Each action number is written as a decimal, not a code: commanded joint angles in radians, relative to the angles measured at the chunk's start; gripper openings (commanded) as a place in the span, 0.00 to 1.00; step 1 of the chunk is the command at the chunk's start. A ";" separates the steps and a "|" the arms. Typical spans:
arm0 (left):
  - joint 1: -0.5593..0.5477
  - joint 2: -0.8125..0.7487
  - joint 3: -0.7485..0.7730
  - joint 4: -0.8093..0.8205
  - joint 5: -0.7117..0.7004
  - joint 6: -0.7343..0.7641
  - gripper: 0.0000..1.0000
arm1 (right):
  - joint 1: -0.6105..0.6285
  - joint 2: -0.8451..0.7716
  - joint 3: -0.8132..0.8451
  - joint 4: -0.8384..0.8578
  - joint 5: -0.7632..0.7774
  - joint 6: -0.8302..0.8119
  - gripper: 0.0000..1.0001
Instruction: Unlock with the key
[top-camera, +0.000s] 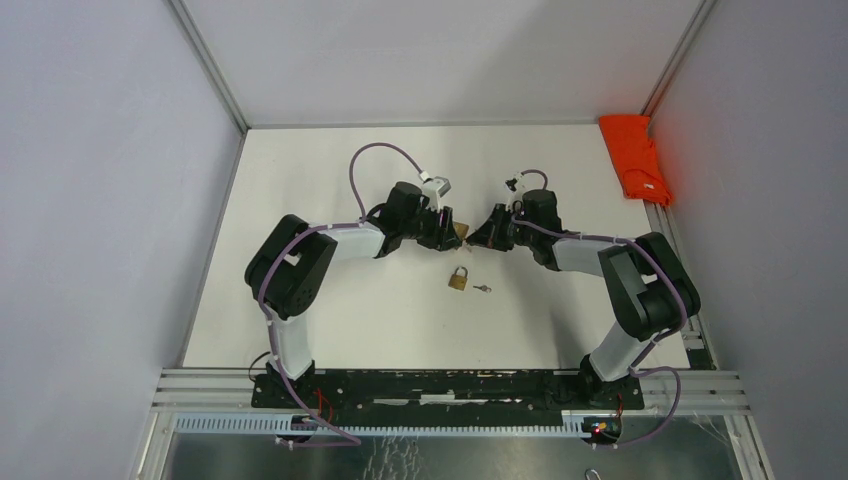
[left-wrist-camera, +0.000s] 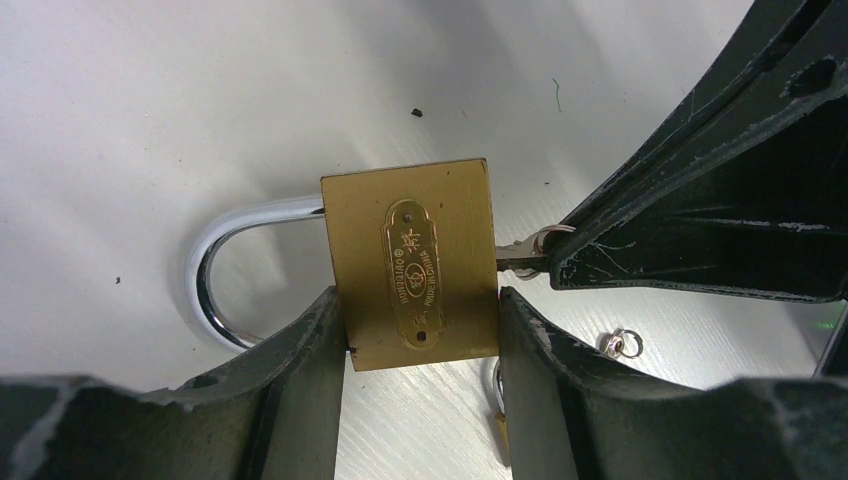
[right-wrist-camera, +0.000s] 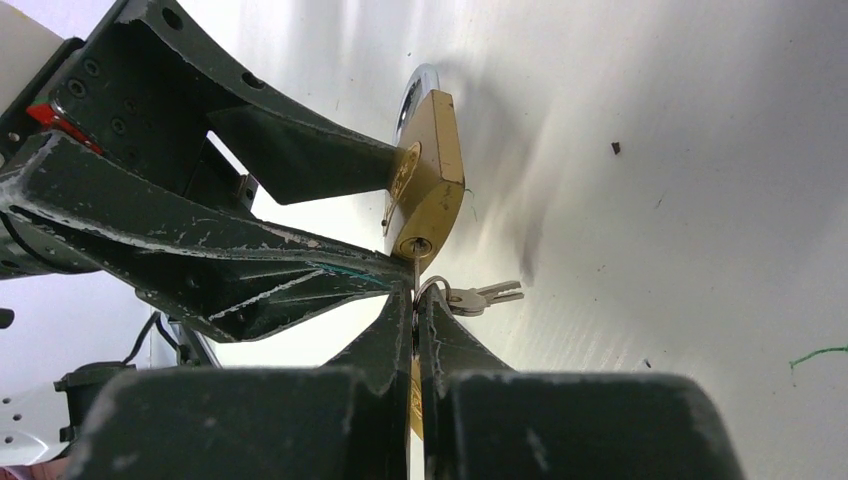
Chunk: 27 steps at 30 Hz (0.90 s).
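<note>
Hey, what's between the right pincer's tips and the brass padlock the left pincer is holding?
Only the key, its blade running from the right pincer to the padlock keyhole; spare keys hang beside. The right wrist view shows it.

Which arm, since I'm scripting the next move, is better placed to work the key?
Right: the right gripper pinches the key at the keyhole; the left gripper clamps the padlock.

Only a thin piece of the key (right-wrist-camera: 415, 268) shows below the padlock (right-wrist-camera: 437, 175); the right gripper (right-wrist-camera: 416, 296) hides its head.
</note>
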<state>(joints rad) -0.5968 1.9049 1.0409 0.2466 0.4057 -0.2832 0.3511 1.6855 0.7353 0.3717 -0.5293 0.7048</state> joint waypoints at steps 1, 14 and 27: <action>-0.013 -0.034 0.005 0.107 0.060 -0.067 0.02 | 0.029 -0.022 0.000 0.044 0.061 0.044 0.00; -0.015 -0.069 0.006 0.133 0.103 -0.107 0.02 | 0.075 0.013 0.028 0.068 0.138 0.093 0.00; -0.014 -0.099 0.011 0.109 0.138 -0.094 0.02 | 0.080 0.046 0.138 0.000 0.120 0.011 0.00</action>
<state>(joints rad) -0.5739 1.8969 1.0332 0.2554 0.3756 -0.3183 0.4137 1.7130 0.7872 0.3546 -0.4137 0.7681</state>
